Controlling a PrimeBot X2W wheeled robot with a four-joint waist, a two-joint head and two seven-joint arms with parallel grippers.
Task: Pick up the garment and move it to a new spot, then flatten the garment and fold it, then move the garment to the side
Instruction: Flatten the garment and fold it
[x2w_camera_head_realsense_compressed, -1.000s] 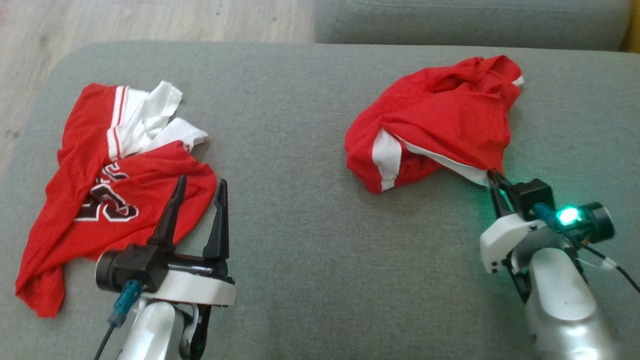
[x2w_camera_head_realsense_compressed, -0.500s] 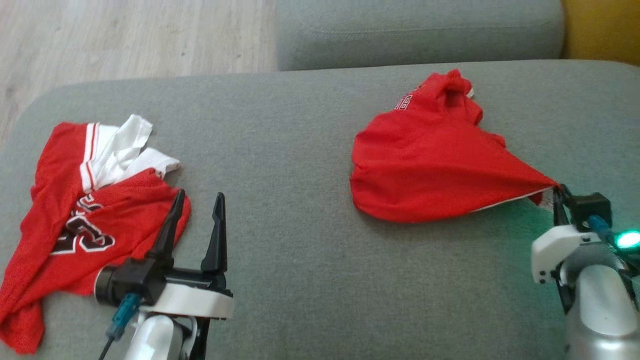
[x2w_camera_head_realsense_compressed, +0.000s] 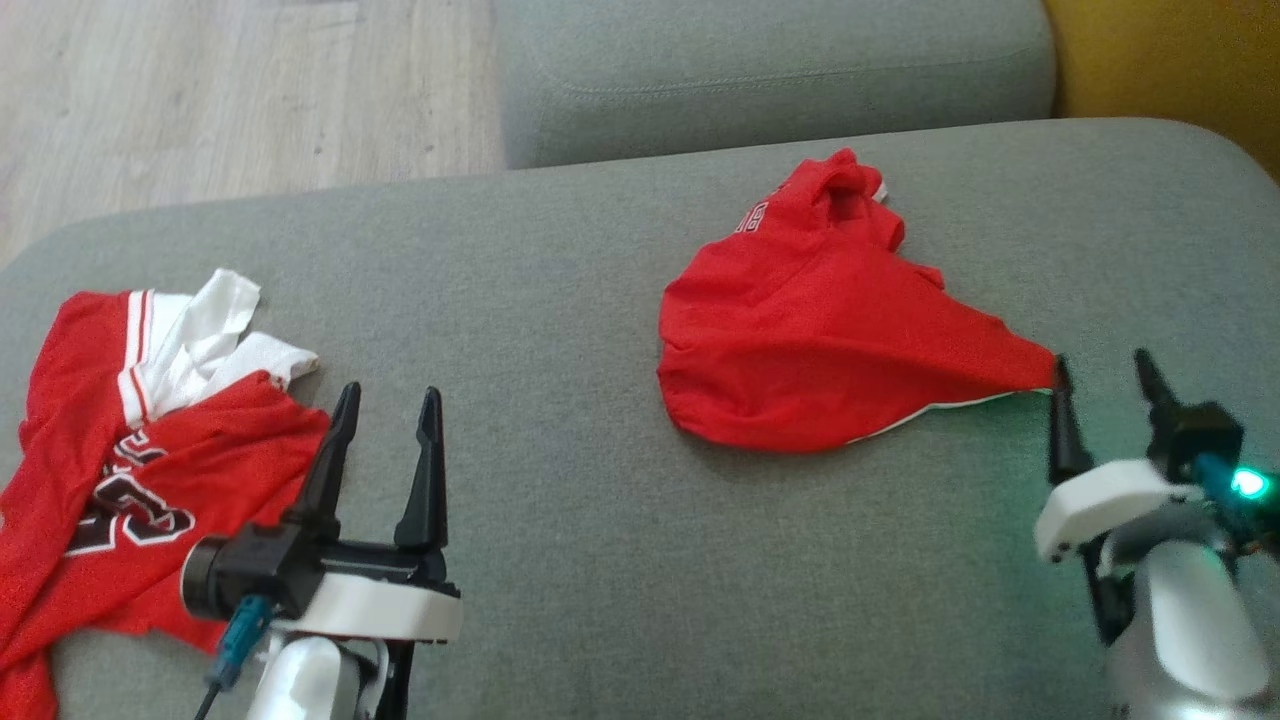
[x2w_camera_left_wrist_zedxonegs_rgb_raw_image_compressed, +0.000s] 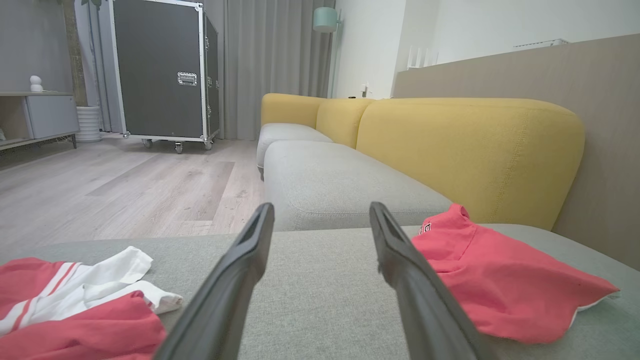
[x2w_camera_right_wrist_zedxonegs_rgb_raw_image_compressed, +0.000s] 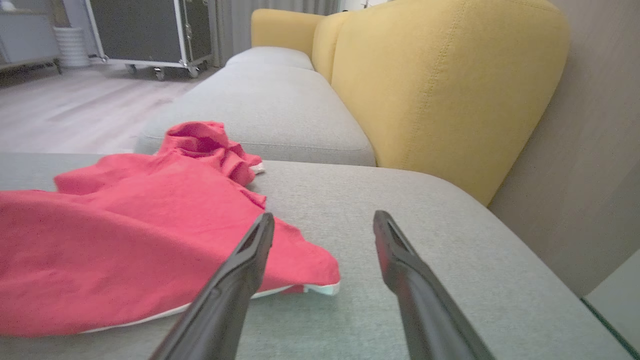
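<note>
Hanging with its two dark fingers spread wide and nothing between them, the right end effector (x2w_camera_head_realsense_compressed: 1100, 360) hovers low over a gray sofa seat (x2w_camera_head_realsense_compressed: 600, 560). The red garment (x2w_camera_head_realsense_compressed: 800, 350) lies loose on the cushion just to its left, with a drawn-out corner ending beside the tip of the nearer finger. Whether that tip touches the cloth cannot be told. The garment's bunched end, bearing a scrap of white lettering, sits farther ahead and to the left.

The left end effector (x2w_camera_head_realsense_compressed: 391, 392), equally wide open and empty, is poised well to the left of the garment. A second red jersey (x2w_camera_head_realsense_compressed: 150, 470), white-trimmed and numbered, lies crumpled on the seat at its own left side.

Ahead of both end effectors a second gray cushion (x2w_camera_head_realsense_compressed: 770, 80) adjoins the seat, with pale wood floor (x2w_camera_head_realsense_compressed: 200, 100) off to the left.

The wrist views open up the room. A yellow backrest (x2w_camera_left_wrist_zedxonegs_rgb_raw_image_compressed: 465, 150) runs along the right of the seat. Far ahead stand a black wheeled flight case (x2w_camera_left_wrist_zedxonegs_rgb_raw_image_compressed: 160, 70) with its lid shut, a gray curtain (x2w_camera_left_wrist_zedxonegs_rgb_raw_image_compressed: 280, 50), a teal lamp (x2w_camera_left_wrist_zedxonegs_rgb_raw_image_compressed: 325, 19) and a low cabinet (x2w_camera_left_wrist_zedxonegs_rgb_raw_image_compressed: 45, 115). The right wrist view picks out the white hem along the garment's corner, while the head view catches a green light (x2w_camera_head_realsense_compressed: 1245, 483) glowing on the right wrist.
</note>
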